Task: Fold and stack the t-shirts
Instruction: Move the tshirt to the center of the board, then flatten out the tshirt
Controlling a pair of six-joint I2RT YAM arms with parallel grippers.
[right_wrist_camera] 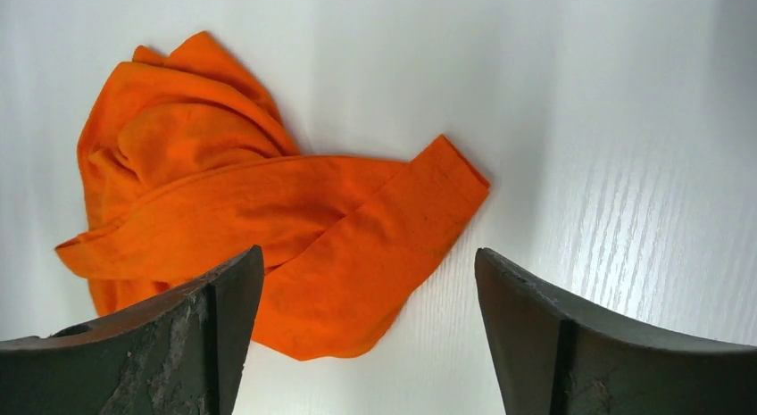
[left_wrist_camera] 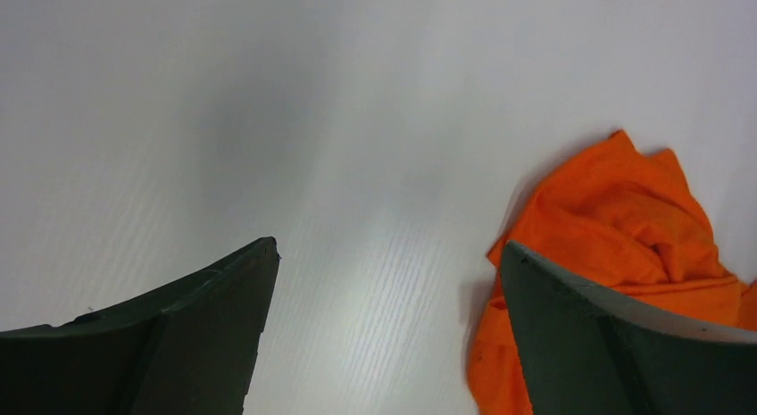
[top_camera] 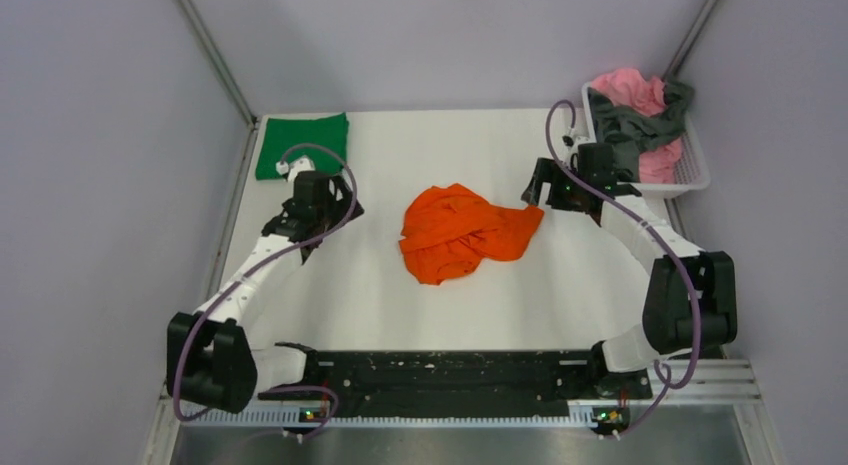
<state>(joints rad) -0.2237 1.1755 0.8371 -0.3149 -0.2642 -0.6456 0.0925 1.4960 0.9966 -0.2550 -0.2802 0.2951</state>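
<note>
White surface carries the crumpled orange t-shirt centrally; folded green t-shirt at 10 o'clock likely seeds the stack; both jaws wide, flanking the orange one

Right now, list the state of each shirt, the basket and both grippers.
Orange shirt: crumpled, unfolded, mid-table.
Green shirt: folded flat, far left corner.
Basket: upright, holding two shirts.
Pink shirt: bunched in the basket.
Grey shirt: unfolded, lying across the pink one.
Left gripper: open, empty.
Right gripper: open, empty, above the orange shirt's edge.
</note>
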